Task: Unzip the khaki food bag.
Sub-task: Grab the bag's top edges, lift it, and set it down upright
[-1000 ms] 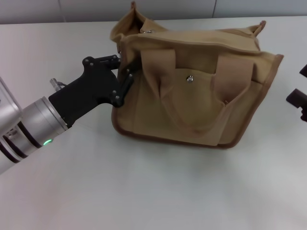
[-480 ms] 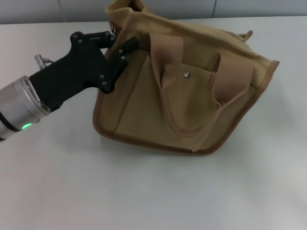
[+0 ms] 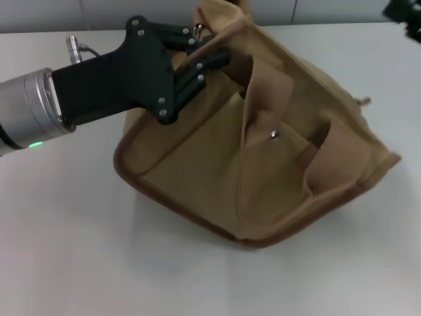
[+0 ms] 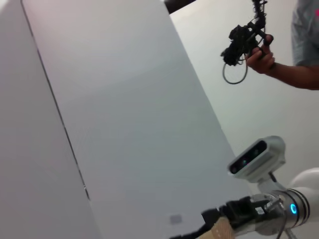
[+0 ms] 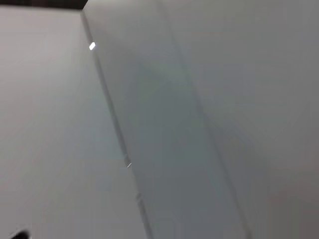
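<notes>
The khaki food bag (image 3: 217, 158) is a tan canvas tote with brown piping, webbing handles (image 3: 266, 85) and a front pocket with a metal snap (image 3: 273, 135). It lies tilted on the white table (image 3: 79, 250), its left top corner raised. My left gripper (image 3: 214, 45) is shut on that raised corner of the bag's top edge, next to a metal zipper pull (image 3: 197, 29). The top zipper line is hidden behind the bag's front. Only a dark bit of my right gripper (image 3: 402, 13) shows at the far right corner, away from the bag.
The left wrist view shows a white wall, a person's hand (image 4: 261, 57) holding a black device, and my right arm with its wrist camera (image 4: 256, 157). The right wrist view shows only plain white surfaces.
My left gripper has risen and moved right, pulling the bag's left top corner up. The bag has tipped. My right gripper moved from the right edge to the far corner.
</notes>
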`<state>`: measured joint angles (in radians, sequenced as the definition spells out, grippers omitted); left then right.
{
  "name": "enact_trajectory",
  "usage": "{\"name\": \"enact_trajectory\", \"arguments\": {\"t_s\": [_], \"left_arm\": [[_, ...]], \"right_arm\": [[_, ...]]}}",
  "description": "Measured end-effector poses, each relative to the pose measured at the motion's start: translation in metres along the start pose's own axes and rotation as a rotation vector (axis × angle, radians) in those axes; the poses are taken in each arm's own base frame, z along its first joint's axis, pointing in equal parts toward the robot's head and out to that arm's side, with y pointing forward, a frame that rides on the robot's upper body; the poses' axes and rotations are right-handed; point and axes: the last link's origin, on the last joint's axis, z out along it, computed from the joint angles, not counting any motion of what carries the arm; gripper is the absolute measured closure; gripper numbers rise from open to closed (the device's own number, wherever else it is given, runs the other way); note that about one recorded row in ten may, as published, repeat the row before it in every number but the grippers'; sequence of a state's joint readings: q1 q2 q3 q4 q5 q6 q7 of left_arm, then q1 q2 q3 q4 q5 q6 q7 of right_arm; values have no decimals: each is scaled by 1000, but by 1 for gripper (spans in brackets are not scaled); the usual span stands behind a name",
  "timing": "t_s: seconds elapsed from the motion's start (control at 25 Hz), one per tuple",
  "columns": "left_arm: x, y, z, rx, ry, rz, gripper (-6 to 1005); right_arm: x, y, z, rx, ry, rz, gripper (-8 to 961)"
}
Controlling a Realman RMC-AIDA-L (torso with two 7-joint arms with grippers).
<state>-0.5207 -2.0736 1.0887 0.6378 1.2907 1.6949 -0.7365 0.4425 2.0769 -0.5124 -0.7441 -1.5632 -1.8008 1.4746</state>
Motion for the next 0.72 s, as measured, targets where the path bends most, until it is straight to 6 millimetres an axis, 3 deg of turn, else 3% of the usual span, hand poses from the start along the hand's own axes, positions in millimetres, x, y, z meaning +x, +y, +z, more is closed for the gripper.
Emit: {"name": "enact_trajectory", "arguments": {"t_s": [0.16, 0.48, 0.72], "left_arm": [[3, -2, 2, -4, 7, 15, 943], [4, -1, 5, -9, 19, 17, 951], [4, 3, 9, -34, 25, 22, 957]], "right_arm": [[-3, 3, 13, -44, 71, 1, 165], [12, 3, 40, -62, 183, 7, 166], [8, 7, 53, -91, 175, -11, 259]]}}
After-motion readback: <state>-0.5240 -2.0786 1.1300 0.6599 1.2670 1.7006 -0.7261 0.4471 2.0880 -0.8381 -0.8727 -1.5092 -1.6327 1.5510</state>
